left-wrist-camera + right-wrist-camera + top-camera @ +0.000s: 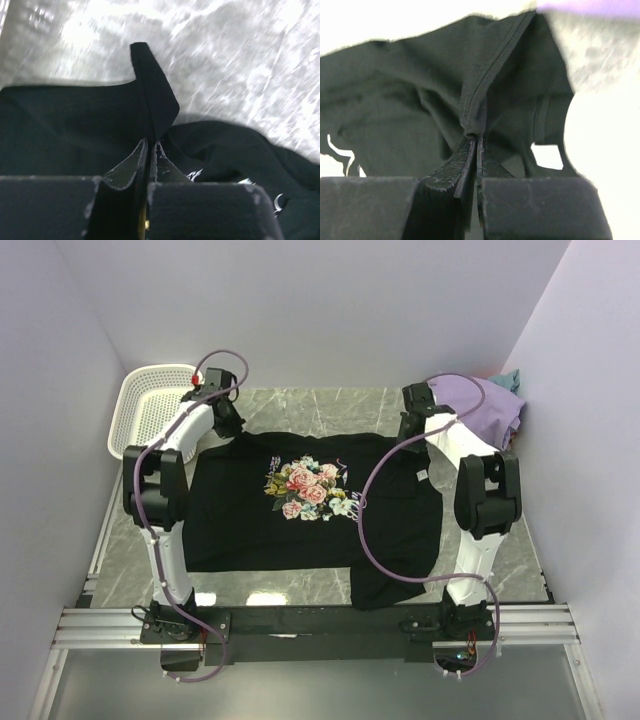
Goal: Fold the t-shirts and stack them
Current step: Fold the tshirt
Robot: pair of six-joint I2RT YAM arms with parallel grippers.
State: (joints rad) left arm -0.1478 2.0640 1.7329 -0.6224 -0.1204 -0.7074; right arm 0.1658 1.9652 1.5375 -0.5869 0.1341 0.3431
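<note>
While the grey marble table [300,410] sits boxed in by pale walls [300,300], a white basket [150,405] fills the far left corner. The lavender shirt [495,410] lies heaped at far right, with the teal shirt [510,378] peeking out behind it. The black shirt [300,535] is spread across the middle, rose print up. Both arms reach to its far edge. The left gripper [150,144] is pinched tight on a fold of black cloth, and the right gripper [476,139] is clamped on a stitched hem.
</note>
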